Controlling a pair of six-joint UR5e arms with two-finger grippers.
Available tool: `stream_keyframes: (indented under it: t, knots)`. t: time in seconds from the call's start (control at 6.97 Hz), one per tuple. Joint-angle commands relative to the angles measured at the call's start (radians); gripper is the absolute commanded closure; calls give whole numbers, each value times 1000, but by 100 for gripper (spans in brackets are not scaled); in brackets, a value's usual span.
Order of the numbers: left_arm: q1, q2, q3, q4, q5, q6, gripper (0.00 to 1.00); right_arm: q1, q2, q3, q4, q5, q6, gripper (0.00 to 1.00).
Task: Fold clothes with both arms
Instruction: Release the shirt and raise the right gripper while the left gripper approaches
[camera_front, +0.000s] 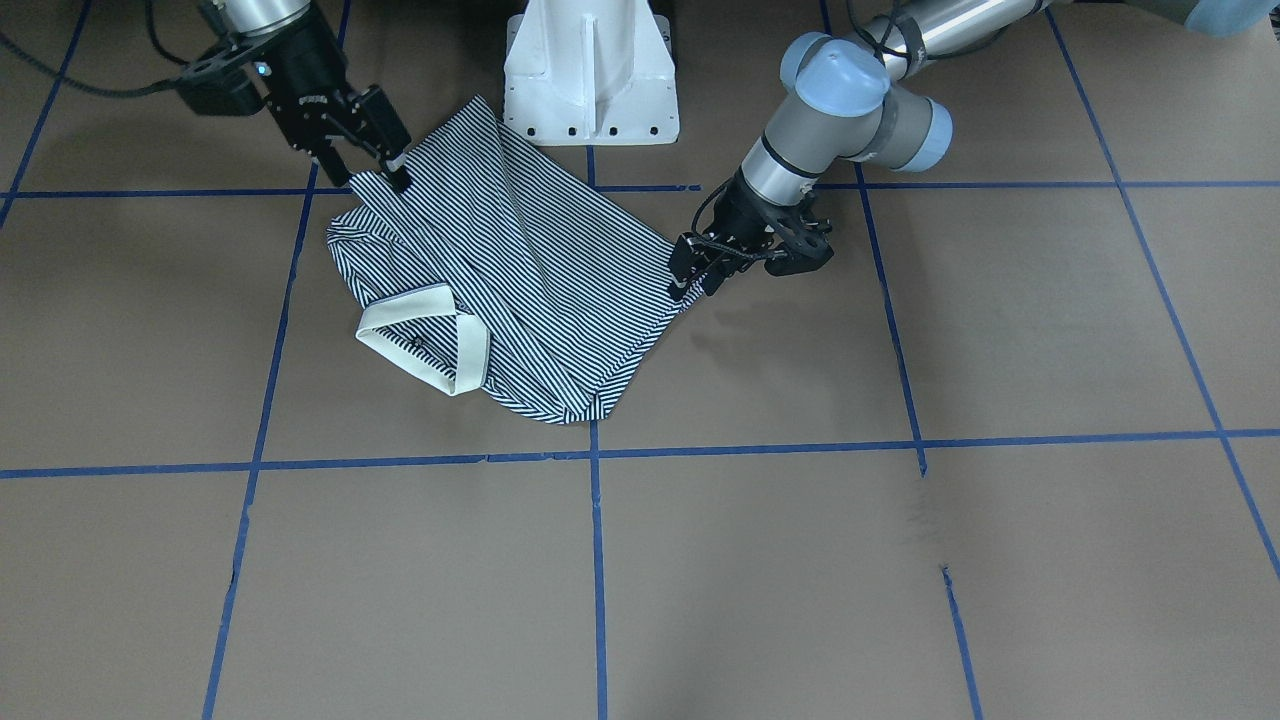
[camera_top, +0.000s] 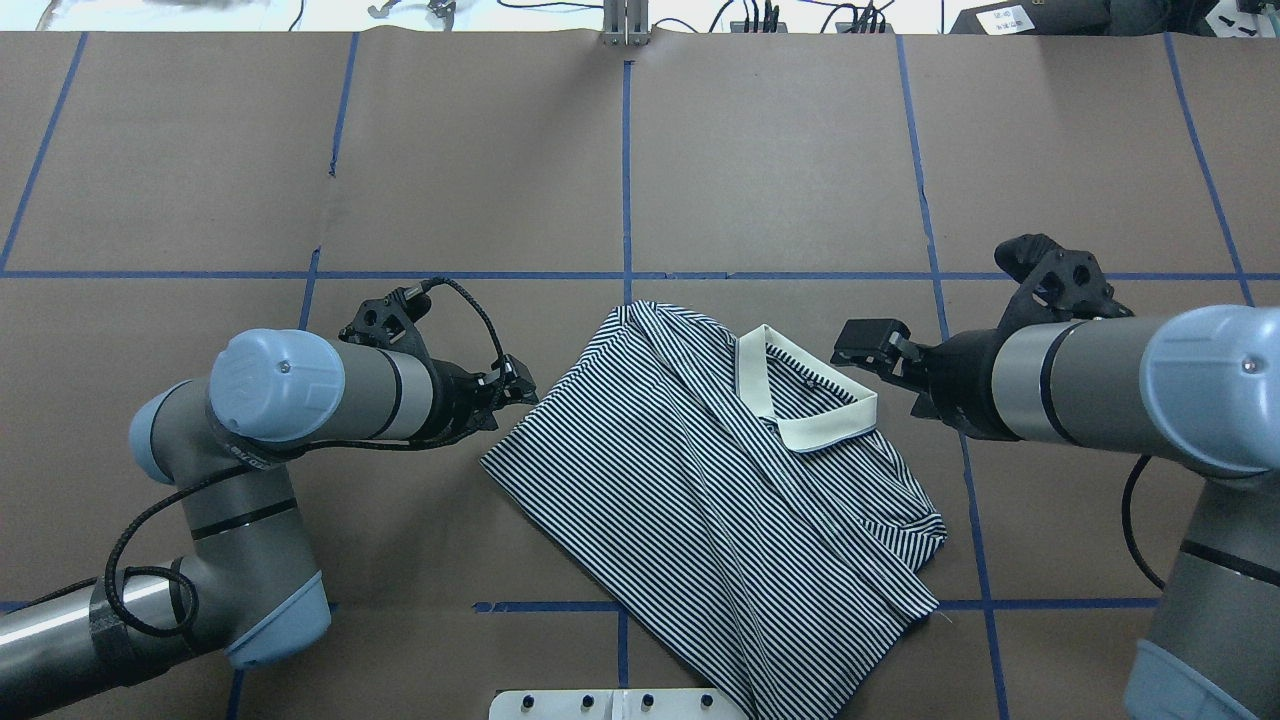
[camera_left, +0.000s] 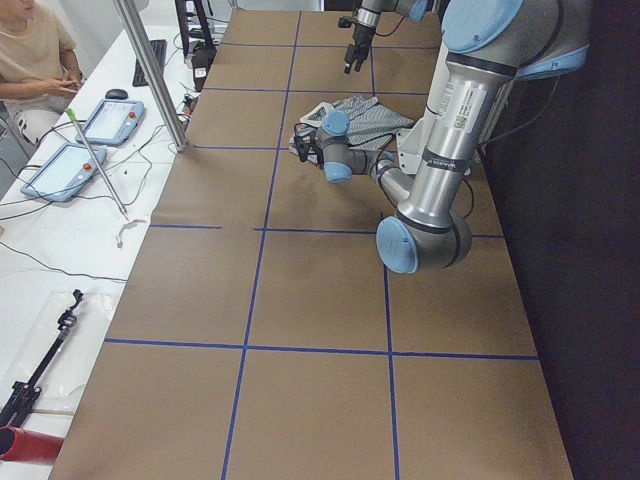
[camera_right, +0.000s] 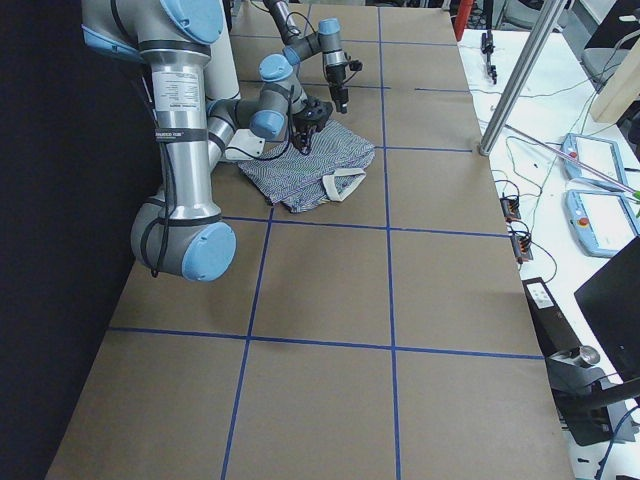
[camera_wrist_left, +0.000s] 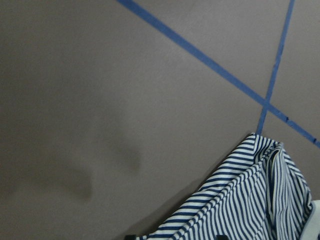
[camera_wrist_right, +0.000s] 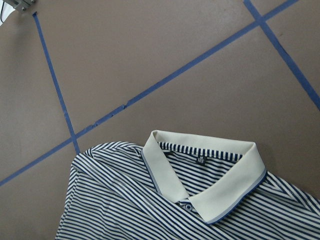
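On the brown table (camera_top: 780, 150), close to the robot's white base (camera_front: 590, 70), the striped polo shirt (camera_top: 700, 480) lies flat and slanted. Its cream collar (camera_top: 812, 428) is on the far side, toward the robot's right. A long crease runs down the shirt, so I think it is partly folded, and the next fold needs two ends picked up together. That is likely why one gripper sits at each end of the shirt. The left gripper (camera_front: 695, 288) is low at the bottom corner, with its tips right at the cloth edge. Its fingers are partly open, but I cannot tell if they pinch the cloth. The right gripper (camera_front: 373, 182) is by the shoulder, near the collar. Its two fingers are spread wide and grab nothing, and both tips are well above the stripes. The left arm (camera_top: 330, 390) is bent at the elbow and reaches sideways, low over the table. The right arm (camera_top: 1060, 375) reaches in the same way from the other side, with its wrist tipped down at the shirt.
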Motion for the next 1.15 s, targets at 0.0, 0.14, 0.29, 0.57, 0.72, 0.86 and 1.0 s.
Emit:
stream_keyframes:
  t: [0.0,0.14,0.29,0.57,0.72,0.86,1.0]
  knots:
    - [30,-1,-70,190,46,4,38,38,22,-31,3,21,-29,0]
    - [57,0,-68,200,48,3,38,38,21,-32,3,23,-29,0]
    - [82,-4,-67,203,48,-2,38,38,20,-32,3,24,-29,0]
    - [94,0,-65,205,75,-2,36,38,20,-32,4,24,-29,0]
    - [96,2,-64,205,75,-2,36,38,20,-32,3,24,-29,0]
    - [96,5,-53,205,75,4,37,38,19,-32,3,24,-28,0]
    - [96,5,-45,206,77,10,39,38,19,-32,1,23,-28,0]
